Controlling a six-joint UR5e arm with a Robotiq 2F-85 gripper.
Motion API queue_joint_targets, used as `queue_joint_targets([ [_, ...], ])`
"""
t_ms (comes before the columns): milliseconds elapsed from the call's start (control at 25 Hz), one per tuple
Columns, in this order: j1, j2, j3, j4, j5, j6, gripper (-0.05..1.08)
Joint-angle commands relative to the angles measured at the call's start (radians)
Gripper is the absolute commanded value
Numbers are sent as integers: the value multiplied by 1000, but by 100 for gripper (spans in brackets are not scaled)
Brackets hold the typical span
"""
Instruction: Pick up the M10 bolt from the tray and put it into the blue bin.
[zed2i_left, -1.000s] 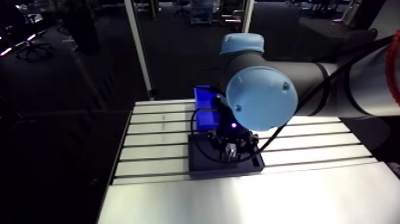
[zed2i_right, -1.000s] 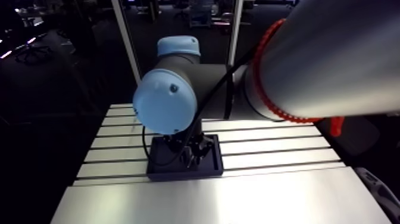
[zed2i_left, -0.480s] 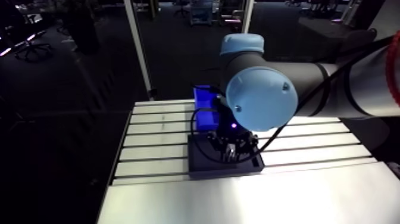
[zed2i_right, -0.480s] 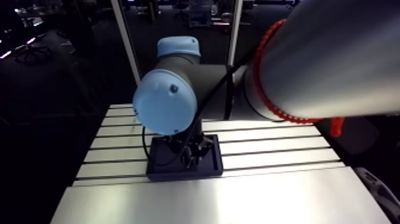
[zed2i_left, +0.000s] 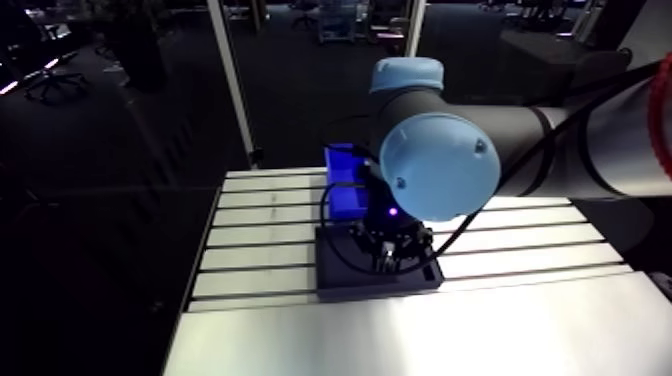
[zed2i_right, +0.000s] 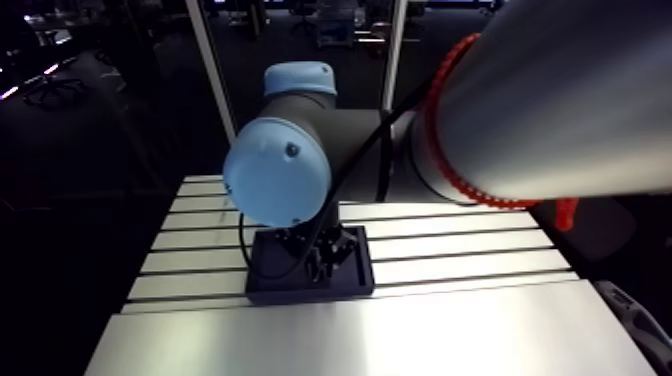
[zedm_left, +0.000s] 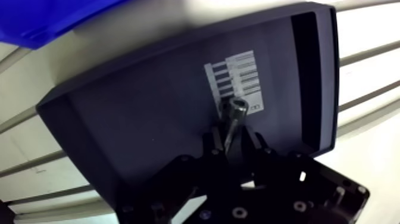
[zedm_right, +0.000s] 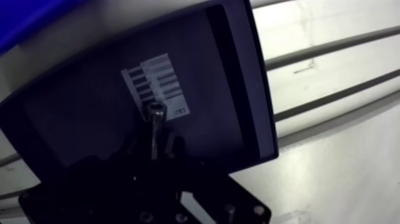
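gripper (zedm_left: 233, 142) clamps the m10 bolt (zedm_left: 234, 112) over tray (zedm_left: 137, 113).

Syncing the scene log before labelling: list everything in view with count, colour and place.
M10 bolt: one, dark metal, shank between the jaws, head over the label.
tray: one, dark, on the table, under the gripper.
label: one, white with printed bars, on the tray floor.
blue bin: one, blue, on the table just beyond the tray.
table: one, silver slotted aluminium, bearing tray and bin.
arm: one, dark with light-blue joint caps, reaching down over the tray.
gripper: one, black, jaws shut on the bolt.
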Motion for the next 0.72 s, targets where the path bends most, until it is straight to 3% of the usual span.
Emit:
queue_joint_targets([
  [40,0,0,0,0,0,0,70],
  [720,0,0,1,-2,2,2,74],
])
